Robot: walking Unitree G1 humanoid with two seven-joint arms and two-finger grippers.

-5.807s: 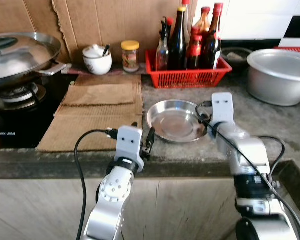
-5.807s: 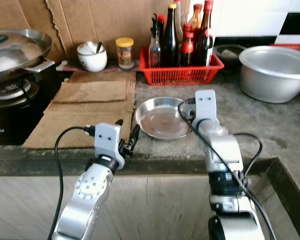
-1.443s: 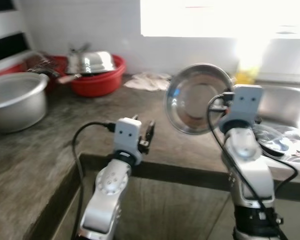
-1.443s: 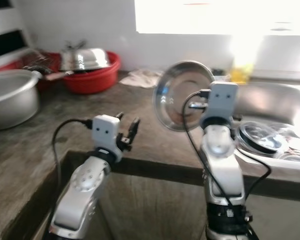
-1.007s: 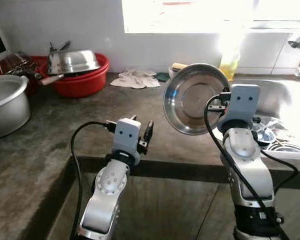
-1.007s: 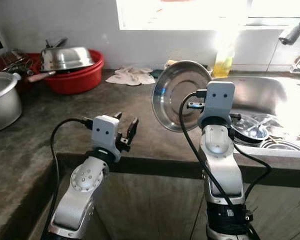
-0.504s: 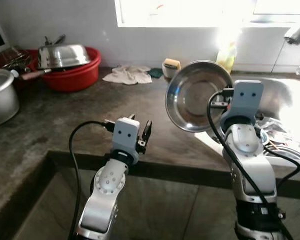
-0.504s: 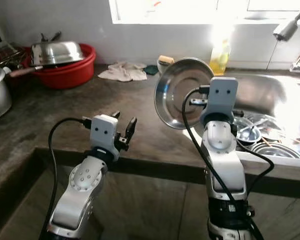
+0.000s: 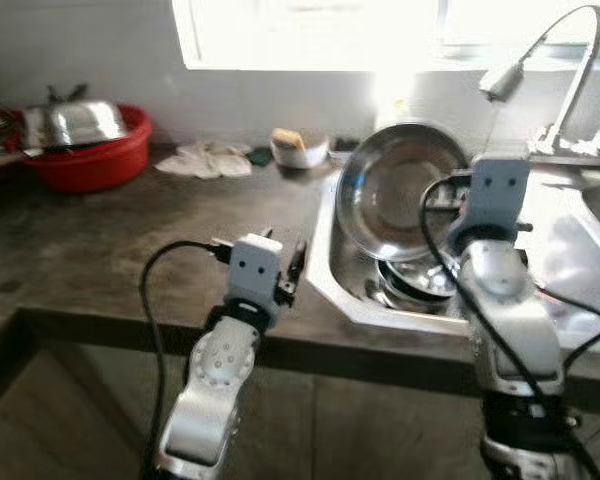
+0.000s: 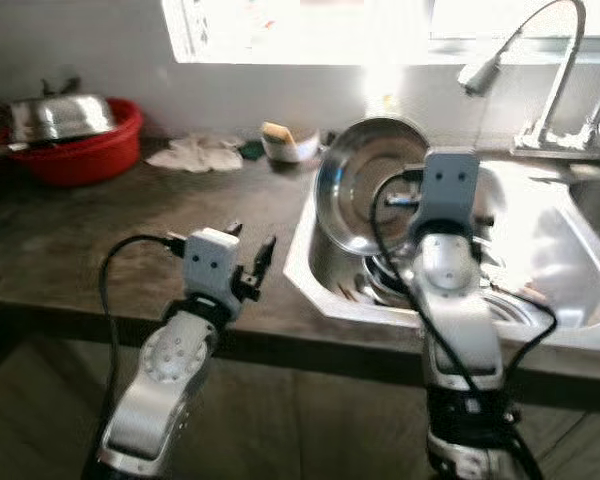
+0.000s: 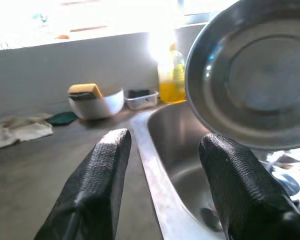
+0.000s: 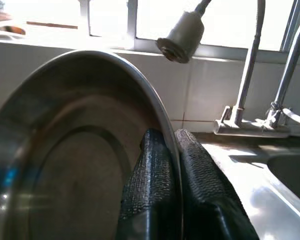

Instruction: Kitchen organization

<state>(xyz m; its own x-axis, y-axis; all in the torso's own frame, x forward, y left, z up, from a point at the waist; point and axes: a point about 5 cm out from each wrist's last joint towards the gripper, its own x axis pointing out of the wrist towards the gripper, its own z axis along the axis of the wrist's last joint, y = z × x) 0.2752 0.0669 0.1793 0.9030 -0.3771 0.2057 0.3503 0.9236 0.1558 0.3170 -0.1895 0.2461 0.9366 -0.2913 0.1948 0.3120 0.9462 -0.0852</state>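
A round steel plate (image 9: 400, 205) stands on edge in the air over the steel sink (image 9: 325, 280). My right gripper (image 12: 169, 137) is shut on its rim, one black finger (image 12: 150, 185) on each face. The plate's hollow side faces my left. My left gripper (image 9: 285, 265) hovers over the counter's front edge just left of the sink, open and empty; its fingers (image 11: 100, 175) frame the sink's corner in the left wrist view. Several steel dishes (image 9: 410, 285) lie in the sink below the plate.
A curved faucet (image 9: 500, 80) with a spray head hangs over the sink. Behind it are a white bowl with a sponge (image 11: 96, 102), a small tray (image 11: 142, 97) and a yellow soap bottle (image 11: 172, 77). A cloth (image 9: 205, 160) and a red basin (image 9: 85, 165) sit far left.
The camera has swung right, so the sink now lies straight ahead and under the plate. Both arms have moved, the right still gripping the plate.
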